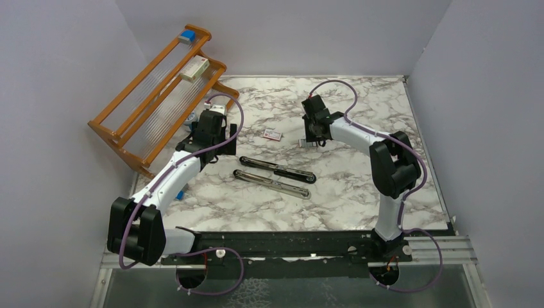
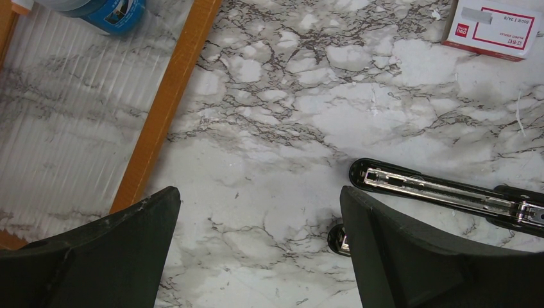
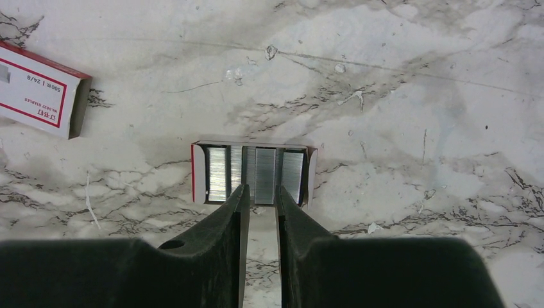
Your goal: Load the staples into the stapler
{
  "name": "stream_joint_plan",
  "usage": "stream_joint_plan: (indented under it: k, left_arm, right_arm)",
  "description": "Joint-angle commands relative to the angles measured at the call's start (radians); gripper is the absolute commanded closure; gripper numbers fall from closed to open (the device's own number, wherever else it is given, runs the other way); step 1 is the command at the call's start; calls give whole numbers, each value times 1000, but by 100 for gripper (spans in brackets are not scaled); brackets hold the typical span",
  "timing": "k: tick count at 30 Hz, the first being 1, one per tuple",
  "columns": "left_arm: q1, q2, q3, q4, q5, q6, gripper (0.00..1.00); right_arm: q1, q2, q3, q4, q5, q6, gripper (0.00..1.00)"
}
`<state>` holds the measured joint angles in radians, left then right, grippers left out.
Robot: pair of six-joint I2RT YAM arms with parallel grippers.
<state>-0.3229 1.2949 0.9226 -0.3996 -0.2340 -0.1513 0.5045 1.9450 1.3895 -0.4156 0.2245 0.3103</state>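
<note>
Black stapler (image 1: 277, 168) lies opened flat, rail exposed; silver staples (image 3: 264, 172) sit in rows.

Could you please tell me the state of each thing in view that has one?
stapler: opened flat, silver rail exposed.
staples: strips lying in their open tray.
packet: lying flat, apart from the tray.
left gripper: open, holding nothing.
right gripper: closed narrowly on one staple strip.

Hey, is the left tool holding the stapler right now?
No, the left tool is wide open and empty, and the stapler lies flat beside it.
</note>
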Motion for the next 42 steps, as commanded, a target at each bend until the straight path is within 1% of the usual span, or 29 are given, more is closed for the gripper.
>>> stream_joint_plan:
  k: [1, 42]
  left_arm:
    - [-1, 5, 11, -10, -13, 13, 2]
    - [-2, 18, 16, -18, -11, 16, 3]
  right_arm:
    - [-3, 23, 17, -29, 33, 12, 76]
    - [-38, 23, -20, -43, 52, 27, 76]
